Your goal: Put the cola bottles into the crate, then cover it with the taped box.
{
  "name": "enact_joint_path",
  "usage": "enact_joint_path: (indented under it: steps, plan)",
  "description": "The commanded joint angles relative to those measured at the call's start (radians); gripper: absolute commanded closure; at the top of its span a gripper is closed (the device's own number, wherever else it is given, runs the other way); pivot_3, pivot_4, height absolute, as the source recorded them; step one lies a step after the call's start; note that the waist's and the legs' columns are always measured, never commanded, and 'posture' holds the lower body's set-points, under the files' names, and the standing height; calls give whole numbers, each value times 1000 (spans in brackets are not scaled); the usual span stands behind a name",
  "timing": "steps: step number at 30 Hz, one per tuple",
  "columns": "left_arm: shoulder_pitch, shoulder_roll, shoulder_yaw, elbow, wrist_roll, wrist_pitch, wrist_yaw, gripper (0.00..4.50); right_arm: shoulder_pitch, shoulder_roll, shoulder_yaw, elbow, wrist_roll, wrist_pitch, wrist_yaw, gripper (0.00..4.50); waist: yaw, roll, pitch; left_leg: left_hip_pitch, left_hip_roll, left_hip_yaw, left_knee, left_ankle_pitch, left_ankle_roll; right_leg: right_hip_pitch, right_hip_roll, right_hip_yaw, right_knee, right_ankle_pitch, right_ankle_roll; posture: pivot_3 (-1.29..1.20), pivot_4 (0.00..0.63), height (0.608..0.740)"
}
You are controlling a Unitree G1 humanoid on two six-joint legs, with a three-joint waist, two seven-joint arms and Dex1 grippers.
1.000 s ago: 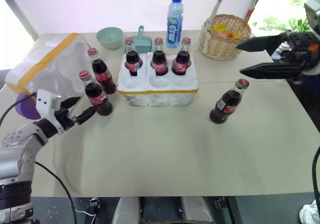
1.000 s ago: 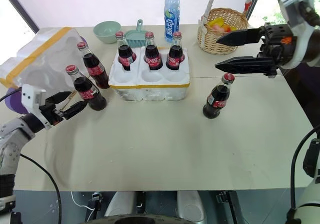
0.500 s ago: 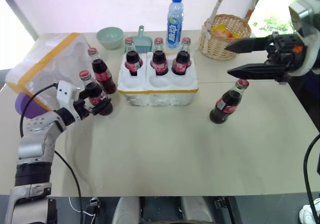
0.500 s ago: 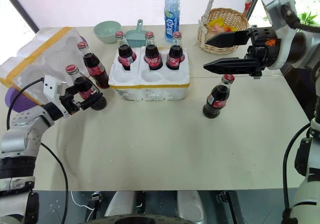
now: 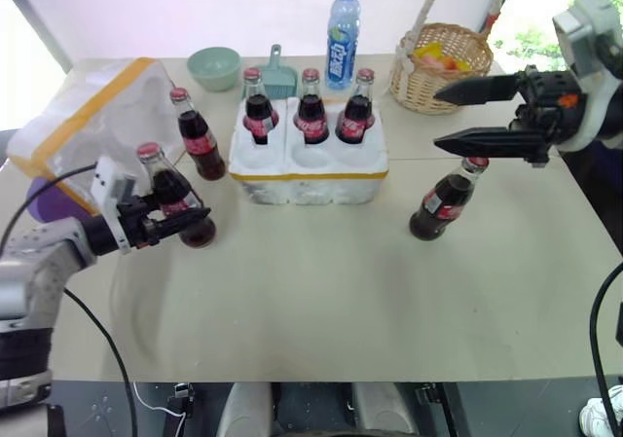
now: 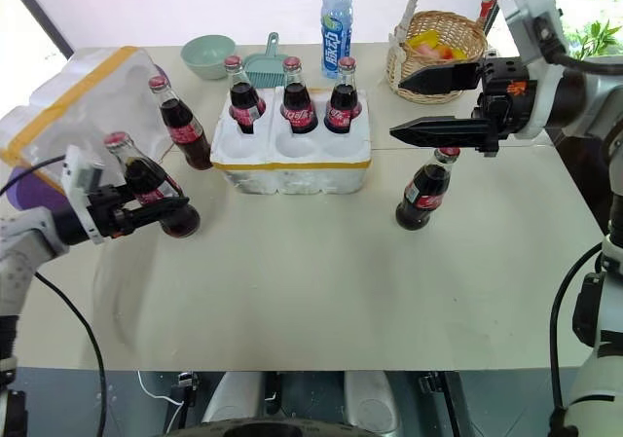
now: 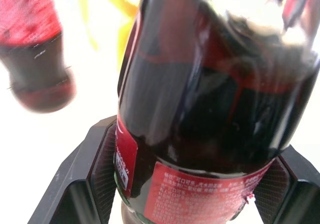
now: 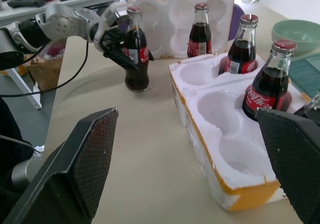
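My left gripper (image 5: 173,227) is shut on a cola bottle (image 5: 176,200), which tilts with its red cap toward the taped box (image 5: 83,126). The left wrist view shows the fingers (image 7: 100,159) on both sides of that bottle (image 7: 200,109). A second cola bottle (image 5: 196,137) stands beside the box, which lies on its side with its hollows showing. The crate (image 5: 311,186) holds three bottles (image 5: 311,116) in its back row; its front wells hold nothing. My right gripper (image 5: 436,119) hangs open, just above another upright bottle (image 5: 443,199) to the right of the crate.
Behind the crate stand a blue-capped water bottle (image 5: 341,23), a wicker basket (image 5: 438,62), a green bowl (image 5: 214,67) and a teal dustpan (image 5: 277,82). A purple thing (image 5: 39,203) lies under the box's near corner. Bare table stretches in front of the crate.
My left gripper has come in around the near bottle, shut on it and tipped it, shifting it toward the near edge. The right gripper has moved a little to the left.
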Motion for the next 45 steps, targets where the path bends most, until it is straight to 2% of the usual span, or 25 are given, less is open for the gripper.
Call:
enact_joint_path:
  steps: [1,3,6,11,14,18,28,34,38,40,41,42,45]
  plan:
    - [-166,-19,22,-70,-150,84,18,1648,-6,-22,-25,-30,-11,-23,-23,0,10,0,0,0,0,0,2,0,0,1,0,0,0,0,0,0,150,740]
    - [-280,-77,-23,-47,-155,95,59,1648,-4,-22,-23,-34,-14,-23,-32,0,21,-1,1,1,-1,0,5,0,0,3,0,0,0,2,2,0,150,740]
    - [-526,-264,-155,96,7,-11,196,1648,16,-30,-25,-54,-17,-30,-39,0,41,-2,2,4,-3,-2,9,0,0,11,1,-1,-2,4,4,0,150,740]
    - [-730,-454,-234,353,144,-159,239,1648,37,-26,-32,-76,-11,-31,-71,0,22,-5,3,2,-4,2,14,0,1,11,1,3,-3,7,9,0,150,740]
    - [-793,-512,-280,477,230,-238,227,1648,53,-24,-33,-91,-12,-35,-92,0,12,-4,3,-3,-4,1,14,-1,1,4,2,3,-2,7,9,0,150,740]
    - [-815,-524,-335,566,322,-312,178,1648,64,-22,-40,-103,-3,-29,-121,0,11,-4,4,-13,-4,2,14,0,1,-8,2,4,1,7,9,0,150,740]
    - [-791,-507,-395,541,422,-310,101,1648,92,-8,-31,-77,-28,-55,-183,0,20,-4,4,-15,-4,2,17,0,1,-8,1,4,1,8,10,0,150,740]
    - [-782,-571,-472,631,545,-350,166,1648,87,14,-9,-66,-55,-78,-196,0,20,-4,4,-15,-4,2,18,0,1,-8,1,4,2,8,10,0,150,740]
    - [-778,-592,-475,701,598,-350,227,1648,82,24,-2,-58,-67,-88,-195,0,20,-3,4,-15,-4,2,18,0,1,-8,1,4,2,8,10,0,150,740]
    - [-769,-593,-462,691,594,-335,235,615,79,28,1,-55,-73,-92,-193,0,20,-3,4,-13,-4,2,18,0,1,-6,1,4,2,8,10,0,150,740]
    - [-760,-590,-457,673,588,-328,232,252,79,30,1,-54,-75,-93,-192,0,20,-3,4,-13,-4,2,18,0,1,-6,2,4,2,9,10,0,150,740]
    - [-748,-586,-449,647,579,-317,229,27,79,32,1,-54,-76,-95,-190,0,20,-3,4,-12,-4,2,18,0,1,-5,2,4,2,9,10,0,150,740]
    - [-698,-571,-389,511,513,-305,213,27,79,37,0,-53,-77,-99,-187,0,14,-3,4,-12,-4,2,19,0,1,-5,2,4,2,11,11,0,150,740]
